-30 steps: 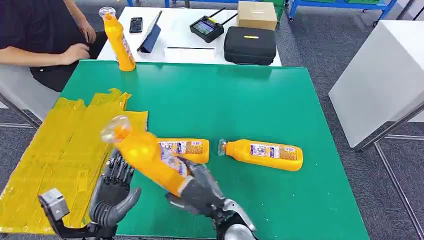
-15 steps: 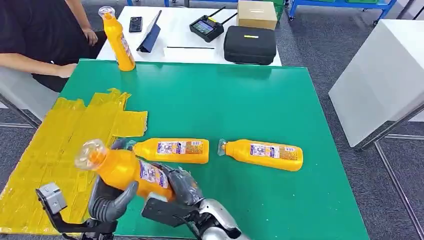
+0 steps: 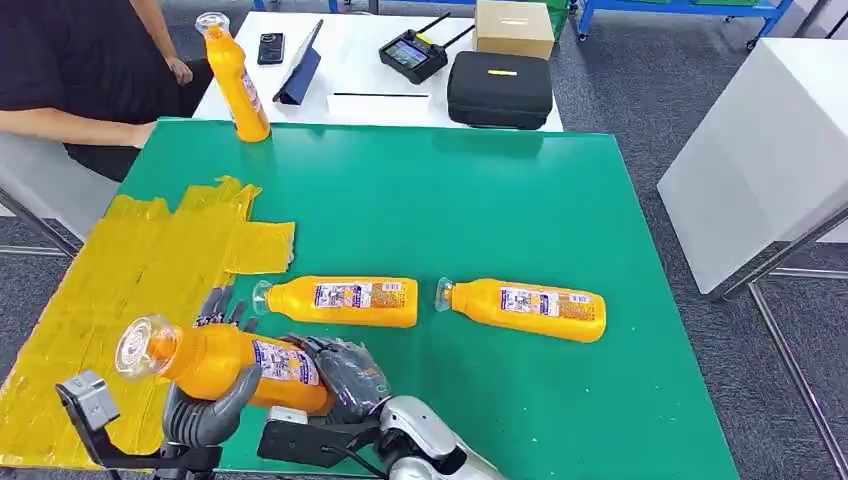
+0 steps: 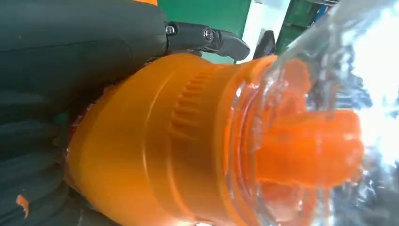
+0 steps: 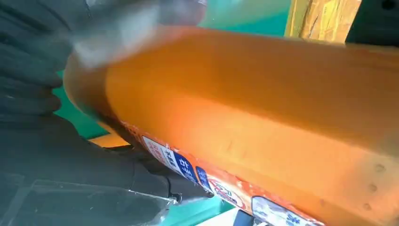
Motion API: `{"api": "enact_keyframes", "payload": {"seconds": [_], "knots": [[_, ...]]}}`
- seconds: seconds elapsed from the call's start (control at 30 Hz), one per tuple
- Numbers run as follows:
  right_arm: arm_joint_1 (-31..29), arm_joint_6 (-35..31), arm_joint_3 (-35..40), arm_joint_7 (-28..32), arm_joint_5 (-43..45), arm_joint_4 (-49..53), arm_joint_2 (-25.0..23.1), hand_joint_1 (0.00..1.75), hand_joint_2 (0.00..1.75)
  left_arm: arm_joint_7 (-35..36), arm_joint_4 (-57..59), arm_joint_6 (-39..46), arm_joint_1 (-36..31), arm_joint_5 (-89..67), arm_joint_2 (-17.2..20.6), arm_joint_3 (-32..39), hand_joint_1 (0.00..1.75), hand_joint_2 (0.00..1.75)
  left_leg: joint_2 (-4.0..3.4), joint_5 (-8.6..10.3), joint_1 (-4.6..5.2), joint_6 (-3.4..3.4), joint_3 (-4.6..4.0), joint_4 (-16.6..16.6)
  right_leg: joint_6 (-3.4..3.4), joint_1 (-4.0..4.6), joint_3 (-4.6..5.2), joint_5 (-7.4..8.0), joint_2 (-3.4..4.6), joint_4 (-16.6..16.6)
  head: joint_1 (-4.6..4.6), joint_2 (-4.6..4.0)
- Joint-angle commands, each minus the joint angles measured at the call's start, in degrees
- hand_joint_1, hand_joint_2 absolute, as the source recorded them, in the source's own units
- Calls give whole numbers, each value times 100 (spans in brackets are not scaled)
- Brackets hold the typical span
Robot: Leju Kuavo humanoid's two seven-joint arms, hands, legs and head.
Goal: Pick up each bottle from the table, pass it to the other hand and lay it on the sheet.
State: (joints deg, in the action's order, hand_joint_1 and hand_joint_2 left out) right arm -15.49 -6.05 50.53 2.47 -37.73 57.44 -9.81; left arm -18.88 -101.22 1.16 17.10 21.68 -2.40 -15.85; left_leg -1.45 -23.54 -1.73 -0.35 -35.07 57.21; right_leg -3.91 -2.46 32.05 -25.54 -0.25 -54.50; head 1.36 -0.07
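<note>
Both hands are on one bottle (image 3: 235, 362): right hand (image 3: 345, 375) holding its base, left hand (image 3: 205, 405) cradling its shoulder.

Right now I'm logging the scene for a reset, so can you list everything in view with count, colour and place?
held bottle: one, orange with clear cap, in the right hand at the sheet's edge
lying bottles: two, orange, on the green table
standing bottle: one, orange, far left corner of the green table
sheet: one, yellow, left part of the green table
green table: one
white table: one, behind the green one
phone: one, black, white table
tablet: one, dark blue, white table
controller: one, black, white table
case: one, black, white table
cardboard box: one, brown, white table
person: one, dark top, seated far left
left hand: grey, under the held bottle
right hand: grey, gripping its base
</note>
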Motion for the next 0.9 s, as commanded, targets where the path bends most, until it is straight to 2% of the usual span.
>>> {"api": "enact_keyframes", "payload": {"seconds": [0.03, 0.27, 0.3, 0.33, 0.37, 0.43, 0.9], "knots": [[35, 121, 773, 87, -34, -228, 82, 175, 175, 71, 61, 49, -298, -78, -273, 211, 0, 175, 19, 1, 1, 6, 8, -4, 18, 1, -12, -4, -13, 3, 2, 0], [46, 122, 810, 93, -6, -143, 121, 175, 175, 76, 97, 54, -294, -89, -304, 322, 0, 175, 18, 0, 0, 6, 9, -4, 19, 2, -14, -4, -12, 3, 2, 0], [55, 113, 813, 87, 16, -111, 138, 175, 175, 81, 95, 73, -280, -135, -332, 371, 16, 175, 18, 0, 0, 6, 9, -4, 19, 2, -14, -4, -12, 3, 2, 0], [58, 113, 819, 81, 27, -88, 155, 175, 175, 57, 100, 67, -272, -178, -341, 406, 87, 175, 23, -1, 1, 8, 14, -4, 25, 1, -19, -6, -15, 2, 2, 0], [82, 85, 787, 48, 52, -47, 185, 175, 175, 22, 90, 90, -236, -273, -364, 463, 175, 175, 30, -4, 3, 11, 20, -3, 34, 1, -26, -10, -18, 0, 2, 0], [246, -6, 522, -27, 44, 93, 281, 175, 175, -59, -17, 144, -72, -421, -427, 565, 175, 175, 31, -3, 2, 11, 19, -4, 33, 2, -26, -10, -20, 2, 0, 0], [421, -64, 135, -42, -128, 200, 285, 175, 175, -118, -67, 172, 9, -516, -479, 631, 175, 175, 25, 0, 1, 7, 9, -4, 21, 2, -13, -5, -18, 5, 2, 0]]}}
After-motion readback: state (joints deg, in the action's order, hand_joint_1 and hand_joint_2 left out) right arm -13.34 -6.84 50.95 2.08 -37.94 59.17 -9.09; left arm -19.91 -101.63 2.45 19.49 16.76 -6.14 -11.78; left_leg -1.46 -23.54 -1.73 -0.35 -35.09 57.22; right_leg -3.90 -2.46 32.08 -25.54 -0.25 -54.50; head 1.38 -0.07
